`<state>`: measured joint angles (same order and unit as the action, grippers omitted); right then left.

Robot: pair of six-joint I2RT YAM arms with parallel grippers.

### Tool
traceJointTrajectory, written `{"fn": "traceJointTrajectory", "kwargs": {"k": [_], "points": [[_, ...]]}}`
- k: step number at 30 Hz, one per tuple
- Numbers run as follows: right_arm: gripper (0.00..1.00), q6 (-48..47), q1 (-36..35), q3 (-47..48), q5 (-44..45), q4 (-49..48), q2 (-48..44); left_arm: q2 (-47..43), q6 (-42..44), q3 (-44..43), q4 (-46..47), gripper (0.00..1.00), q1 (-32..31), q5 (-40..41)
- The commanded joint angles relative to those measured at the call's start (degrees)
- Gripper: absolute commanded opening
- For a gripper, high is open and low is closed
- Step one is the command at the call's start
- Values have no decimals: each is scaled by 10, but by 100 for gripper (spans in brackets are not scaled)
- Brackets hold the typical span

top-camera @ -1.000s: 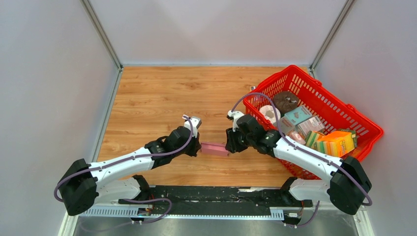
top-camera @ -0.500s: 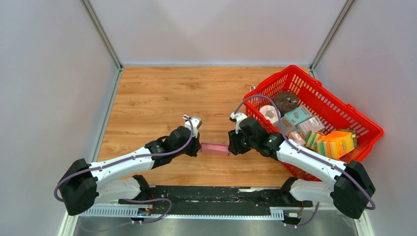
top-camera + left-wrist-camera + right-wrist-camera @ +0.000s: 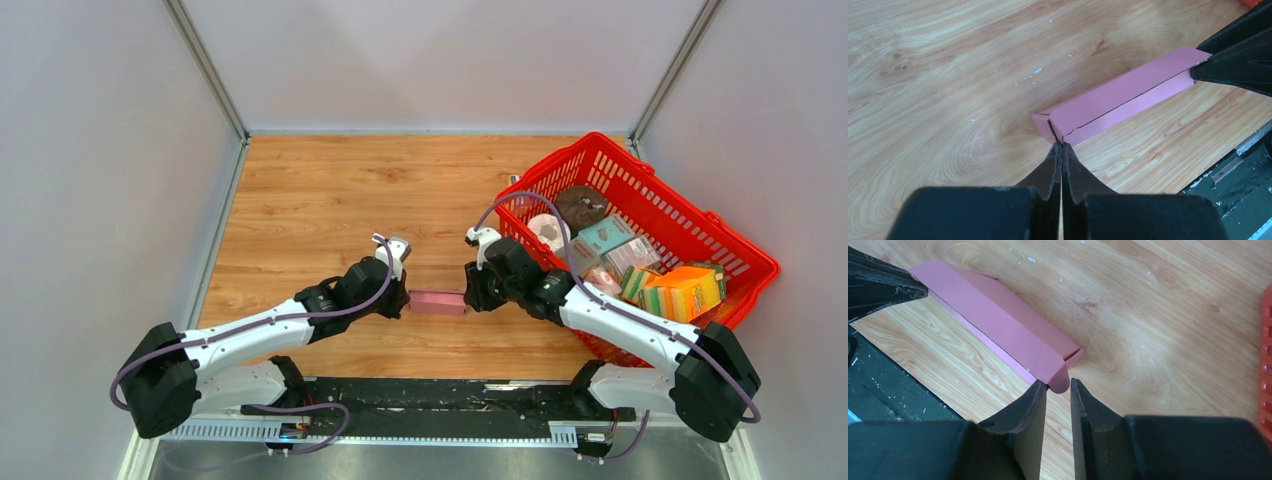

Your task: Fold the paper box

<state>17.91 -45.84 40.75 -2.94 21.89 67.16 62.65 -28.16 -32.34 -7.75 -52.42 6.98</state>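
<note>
You seem to be at the end-flap stage on your slim pink paper box [image 3: 1118,102]. Left gripper [image 3: 1062,150]: fingers together. Right gripper [image 3: 1058,385]: slightly apart; next, pinch the tab [image 3: 1059,377].

The paper box [image 3: 437,302] is held above the table [image 3: 320,200] near the middle of its near edge, lengthwise left to right. The left gripper [image 3: 403,299] is at its left end and the right gripper [image 3: 467,298] at its right end. The basket [image 3: 545,170] sits behind them, along the right edge.

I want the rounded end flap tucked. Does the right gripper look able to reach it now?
Likely yes: the right gripper, jaws apart, sits right at the paper box's flap; nothing lies between.
</note>
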Motion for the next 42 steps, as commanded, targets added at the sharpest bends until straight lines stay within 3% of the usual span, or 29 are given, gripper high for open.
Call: {"fn": "traceJointTrajectory", "kwargs": {"k": [1,10,25,42], "points": [[25,-9,-5,0,-1,-48,-2,-2,9,-16,-20,0,-2,-4],[0,16,-13,17,2,-27,-7,6,11,-19,-17,0,-2,-4],[0,112,-14,114,-74,81,52,20,12,-19,-6,0,-2,-7],[0,163,-1,131,-91,91,84,23,10,-16,1,0,-2,-13]]}}
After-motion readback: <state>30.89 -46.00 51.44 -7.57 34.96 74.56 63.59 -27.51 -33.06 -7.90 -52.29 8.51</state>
